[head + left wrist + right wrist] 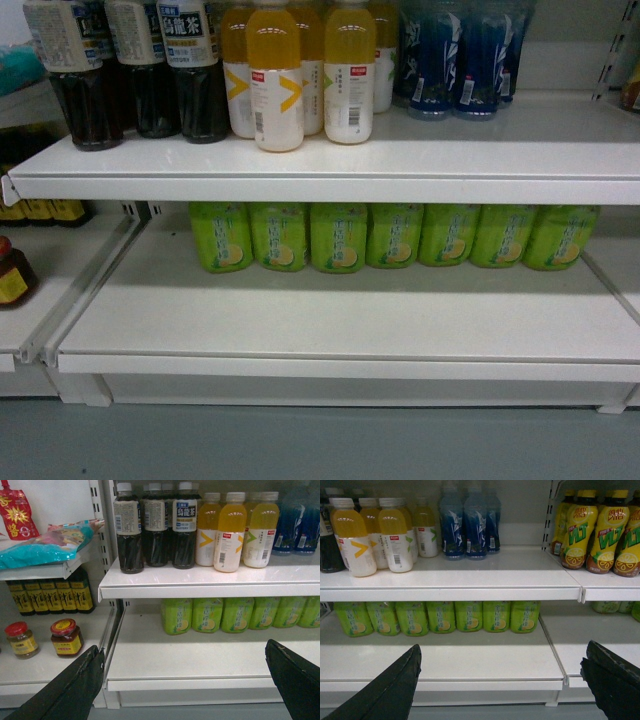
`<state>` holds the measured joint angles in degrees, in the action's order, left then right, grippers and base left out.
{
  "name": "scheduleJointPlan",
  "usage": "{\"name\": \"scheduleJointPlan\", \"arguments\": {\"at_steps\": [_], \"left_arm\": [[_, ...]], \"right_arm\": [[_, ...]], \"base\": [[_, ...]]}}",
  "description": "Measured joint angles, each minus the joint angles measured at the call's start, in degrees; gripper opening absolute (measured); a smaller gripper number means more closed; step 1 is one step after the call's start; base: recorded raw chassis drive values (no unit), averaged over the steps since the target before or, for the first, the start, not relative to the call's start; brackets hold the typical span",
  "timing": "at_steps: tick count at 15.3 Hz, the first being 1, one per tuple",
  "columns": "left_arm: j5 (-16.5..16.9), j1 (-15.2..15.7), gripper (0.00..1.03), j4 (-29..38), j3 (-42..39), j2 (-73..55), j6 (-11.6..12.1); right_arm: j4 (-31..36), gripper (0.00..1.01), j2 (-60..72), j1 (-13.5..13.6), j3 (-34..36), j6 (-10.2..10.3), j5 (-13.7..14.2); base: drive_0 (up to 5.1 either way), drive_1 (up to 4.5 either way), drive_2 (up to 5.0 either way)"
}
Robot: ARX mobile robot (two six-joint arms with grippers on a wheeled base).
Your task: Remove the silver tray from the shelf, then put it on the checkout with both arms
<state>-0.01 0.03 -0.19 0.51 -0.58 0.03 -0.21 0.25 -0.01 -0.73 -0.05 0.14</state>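
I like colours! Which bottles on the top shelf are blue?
The blue bottles standing at the right end of the upper shelf row. The dark tea bottles stand left, the orange juice bottles in the middle.

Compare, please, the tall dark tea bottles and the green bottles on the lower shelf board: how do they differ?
The tall dark tea bottles stand on the upper shelf board near its front, with white caps and white labels. The green bottles sit in a row at the back of the lower shelf board, wrapped in green. Both stand upright.

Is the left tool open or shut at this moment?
Open. In the left wrist view, the left tool has its two black fingers far apart at the picture's lower corners, and nothing is held between them.
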Motion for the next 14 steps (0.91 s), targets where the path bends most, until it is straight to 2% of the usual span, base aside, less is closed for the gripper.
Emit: {"name": "scheduleJointPlan", "arguments": {"at_steps": [14], "left_arm": [[0.00,0.00,0.98,0.00,0.00,0.00,0.00]], "right_arm": [[0.00,0.98,0.00,0.00,0.00,0.00,-0.02]], "base": [[0.0,0.00,0.0]]}}
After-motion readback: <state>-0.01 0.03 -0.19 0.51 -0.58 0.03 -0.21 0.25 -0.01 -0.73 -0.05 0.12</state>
